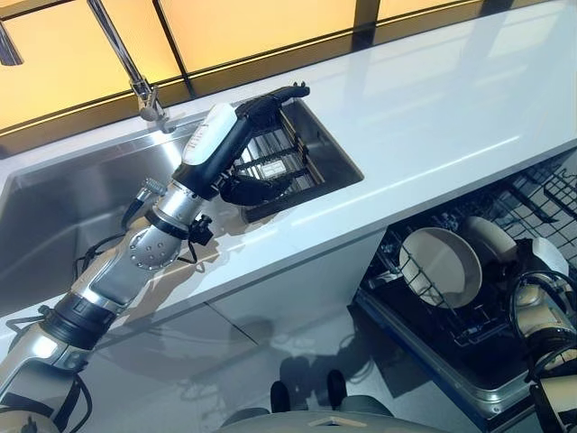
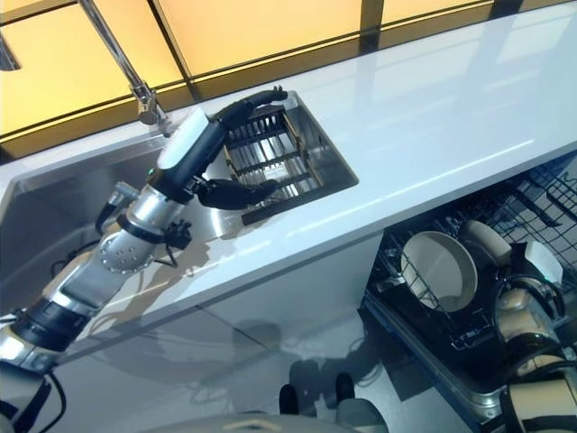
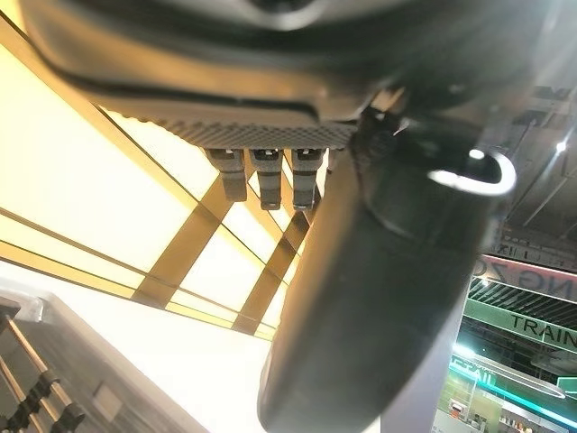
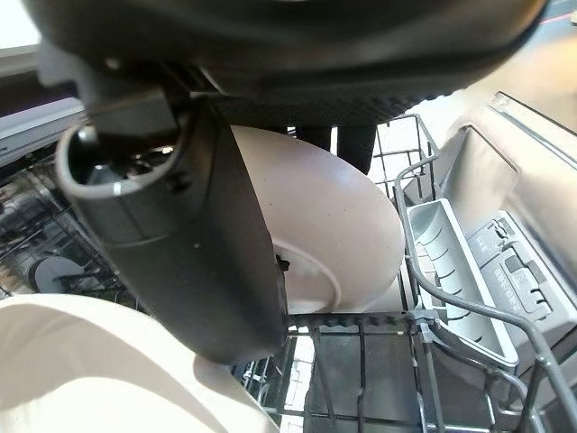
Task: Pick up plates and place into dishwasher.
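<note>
- Nearest the lens, right hand (image 4: 194, 244) down among the wires of the dishwasher rack (image 4: 469, 316); thumb laid across the face of a pale plate (image 4: 334, 225); fingers pass behind that plate's rim, so it reads as a pinch, thumb in front and fingers at the back; probably held so in order to steady the plate on edge while it seats between the tines
- Plate stands upright in the rack, concave face towards the robot's left (image 1: 442, 266); a second pale dish (image 4: 99, 361) sits just beside the hand on the near side; upright stacking suits the rack's slots
- Dishwasher (image 1: 469, 361) open below the worktop (image 1: 433, 117), rack pulled out on the robot's right; that gives the arm reach from above
- Left hand (image 2: 212, 149) stretched over the sink's drying basket (image 2: 270, 162), fingers long and loosely spread, thumb apart beneath them, nothing held; likely poised to fetch the next plate, though I see none in the basket
- Sink (image 1: 54, 207) and tap (image 1: 135, 77) beside it, to the robot's left
</note>
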Robot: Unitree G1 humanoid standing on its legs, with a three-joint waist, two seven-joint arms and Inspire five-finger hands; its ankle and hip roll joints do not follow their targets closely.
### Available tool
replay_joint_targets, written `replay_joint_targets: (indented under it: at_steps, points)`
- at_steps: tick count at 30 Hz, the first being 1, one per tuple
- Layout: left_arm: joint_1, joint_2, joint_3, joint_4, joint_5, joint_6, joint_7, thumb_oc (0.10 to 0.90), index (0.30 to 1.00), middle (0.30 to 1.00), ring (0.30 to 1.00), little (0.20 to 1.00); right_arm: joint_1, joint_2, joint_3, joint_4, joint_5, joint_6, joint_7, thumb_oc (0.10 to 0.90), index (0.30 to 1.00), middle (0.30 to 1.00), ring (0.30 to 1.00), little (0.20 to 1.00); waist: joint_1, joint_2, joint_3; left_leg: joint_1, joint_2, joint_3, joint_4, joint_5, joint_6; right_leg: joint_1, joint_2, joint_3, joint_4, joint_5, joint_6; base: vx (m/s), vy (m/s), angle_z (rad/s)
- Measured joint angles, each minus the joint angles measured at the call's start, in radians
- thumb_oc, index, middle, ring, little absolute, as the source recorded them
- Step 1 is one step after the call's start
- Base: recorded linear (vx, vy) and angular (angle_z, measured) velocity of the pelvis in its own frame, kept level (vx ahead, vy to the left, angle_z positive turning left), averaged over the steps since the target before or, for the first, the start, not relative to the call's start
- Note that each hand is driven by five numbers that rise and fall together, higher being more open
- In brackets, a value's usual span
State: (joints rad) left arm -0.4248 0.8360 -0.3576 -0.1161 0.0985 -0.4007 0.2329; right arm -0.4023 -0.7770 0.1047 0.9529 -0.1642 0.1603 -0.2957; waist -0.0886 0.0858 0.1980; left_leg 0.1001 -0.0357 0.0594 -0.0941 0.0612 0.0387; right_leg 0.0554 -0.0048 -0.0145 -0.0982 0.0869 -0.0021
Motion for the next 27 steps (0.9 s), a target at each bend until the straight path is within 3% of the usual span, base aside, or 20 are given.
replay_joint_targets:
  at_steps: [12,13,14,15,17,27]
  points:
    - [-0.014,0.0,-0.003,0.0,0.002,-0.003,0.043,0.8,0.9,0.9,0.9,0.9,-0.069,-0.019,-0.001,0.006,0.047,-0.031,0.026,0.1,0.3,0.3,0.3,0.2,-0.025,0.024,0.036,-0.008,-0.002,0.01,0.0,0.0,0.002,-0.011,-0.002,0.003,0.0,0.003,-0.003,-0.01,0.0,-0.01]
    - [-0.021,0.0,-0.005,0.0,0.007,-0.004,0.05,0.8,0.9,0.9,0.9,0.9,-0.083,-0.028,0.0,0.007,0.047,-0.036,0.037,0.289,0.462,0.462,0.462,0.389,-0.024,0.03,0.045,-0.008,-0.002,0.01,0.0,0.0,0.002,-0.011,-0.002,0.003,0.0,0.003,-0.003,0.0,0.0,0.0]
    - [-0.021,0.0,-0.005,0.0,0.007,-0.004,0.05,0.8,0.9,0.9,0.9,0.9,-0.083,-0.028,0.0,0.007,0.047,-0.036,0.037,0.289,0.462,0.462,0.462,0.389,-0.024,0.03,0.045,-0.008,-0.002,0.01,0.0,0.0,0.002,-0.011,-0.002,0.003,0.0,0.003,-0.003,0.0,0.0,0.0]
    - [-0.022,0.0,-0.006,0.0,0.018,-0.007,0.057,0.8,0.9,0.9,0.9,0.9,-0.098,-0.032,0.0,0.008,0.047,-0.04,0.045,0.8,0.9,0.9,0.9,0.9,-0.024,0.036,0.05,-0.008,-0.001,0.01,0.0,0.0,0.002,-0.012,-0.001,0.003,0.0,0.003,-0.003,0.0,0.0,0.0]
    - [-0.034,0.0,-0.013,0.0,0.019,-0.016,0.057,0.8,0.9,0.9,0.9,0.9,-0.116,-0.032,0.0,0.008,0.047,-0.043,0.05,0.8,0.9,0.9,0.9,0.9,-0.021,0.046,0.055,-0.008,0.0,0.008,0.0,0.0,0.001,-0.011,0.0,0.001,0.005,0.003,-0.003,0.0,0.0,0.0]
    - [-0.055,-0.001,-0.031,0.0,0.019,-0.019,0.066,0.8,0.9,0.9,0.9,0.9,-0.05,-0.036,0.0,-0.056,0.043,-0.04,0.032,0.8,0.9,0.9,0.9,0.9,-0.023,0.041,0.058,0.001,0.0,0.008,0.0,-0.001,0.001,0.0,0.001,0.002,0.005,0.003,-0.003,0.01,-0.003,0.0]
